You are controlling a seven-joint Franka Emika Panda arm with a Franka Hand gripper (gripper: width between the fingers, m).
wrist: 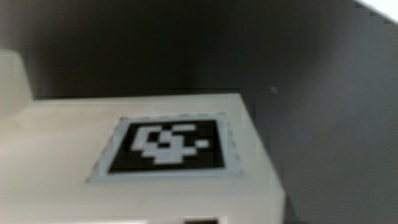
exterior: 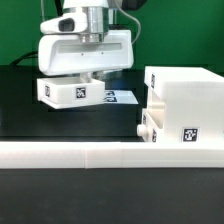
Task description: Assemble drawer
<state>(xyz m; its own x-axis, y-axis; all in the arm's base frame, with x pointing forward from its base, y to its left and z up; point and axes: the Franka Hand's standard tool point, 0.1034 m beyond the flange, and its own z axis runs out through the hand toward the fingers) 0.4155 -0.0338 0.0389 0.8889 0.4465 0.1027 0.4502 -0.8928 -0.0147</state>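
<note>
My gripper (exterior: 90, 77) is at the upper middle of the exterior view, straight above a small white drawer tray (exterior: 66, 92), and seems shut on its top edge. The tray carries black-and-white tags and looks held just above the black table. In the wrist view the tray (wrist: 151, 150) fills the lower left of the picture with one tag facing up, and my fingers do not show. The large white cube housing (exterior: 187, 98) stands at the exterior view's right. A second small tray with a knob (exterior: 150, 126) sits low at its front.
The marker board (exterior: 122, 97) lies flat on the table just behind the held tray. A long low white rail (exterior: 100, 153) runs across the front. A green wall stands behind the table.
</note>
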